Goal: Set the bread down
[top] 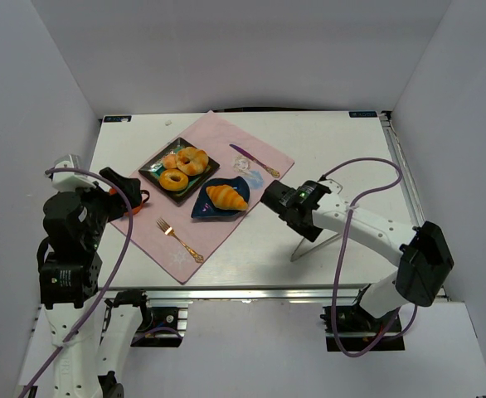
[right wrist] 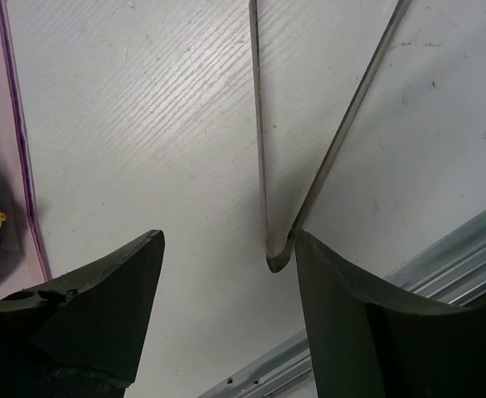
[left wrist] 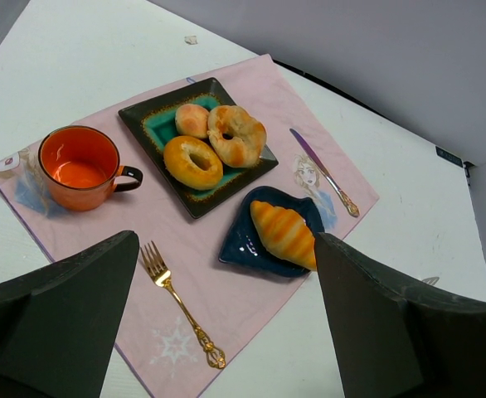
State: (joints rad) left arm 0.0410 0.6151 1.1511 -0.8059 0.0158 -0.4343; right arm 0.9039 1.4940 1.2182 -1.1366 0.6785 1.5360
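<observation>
Croissant-shaped bread [top: 226, 196] lying on a dark blue plate [left wrist: 241, 245] toward the right edge of a pink placemat [top: 168, 249], mid-desk. Right gripper [right wrist: 226, 240] just off the mat's right edge over bare desk [top: 251, 257], claw released, grasping nothing; metal tongs [right wrist: 264, 166] flat nearby. Left gripper [left wrist: 226, 240] above the mat's left edge, claw spread wide, empty. Behind, 1 green square plate [left wrist: 135, 116] with 3 other breads.

Bright, even light from above leaves only soft shadows on the white table [top: 334, 141] — small glints on the blue plate [left wrist: 245, 247], and the right pincer's fingers [right wrist: 85, 315] loom dark, slightly blurred.
</observation>
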